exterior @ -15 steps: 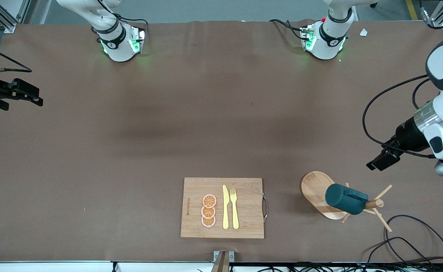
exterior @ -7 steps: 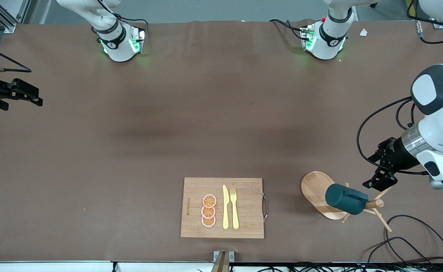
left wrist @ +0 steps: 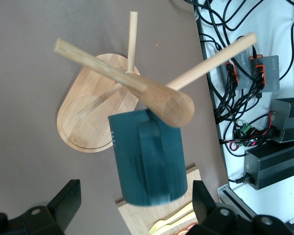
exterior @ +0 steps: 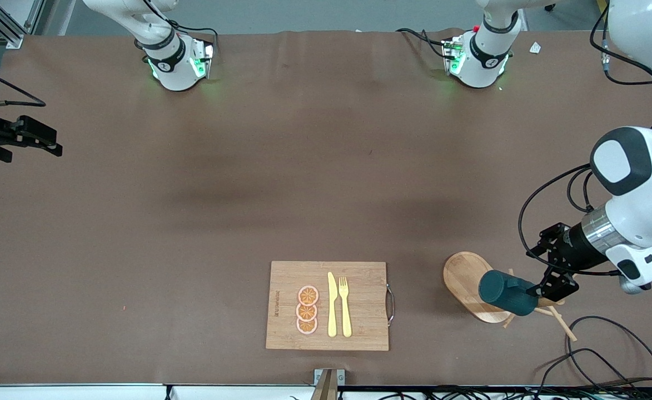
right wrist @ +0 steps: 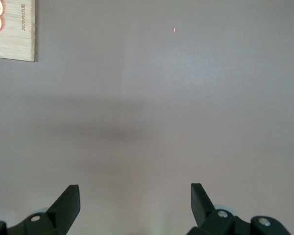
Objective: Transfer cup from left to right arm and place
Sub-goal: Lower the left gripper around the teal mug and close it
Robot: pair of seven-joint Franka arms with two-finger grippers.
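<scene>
**Cup on the rack peg, left gripper lined up on it with fingers spread**

The cup (exterior: pixel 508 292) hangs tilted on a peg of the wooden mug rack (exterior: pixel 466 282), near the table's front edge at the left arm's end, its long axis running along the peg toward the left gripper (exterior: pixel 548 283). That gripper is just beside the cup's peg end, wrist angled down, fingers wide apart and gripping nothing; in the left wrist view the cup sits between them. The right gripper (exterior: pixel 53 145) waits, open and empty, over the right arm's end of the table.
</scene>
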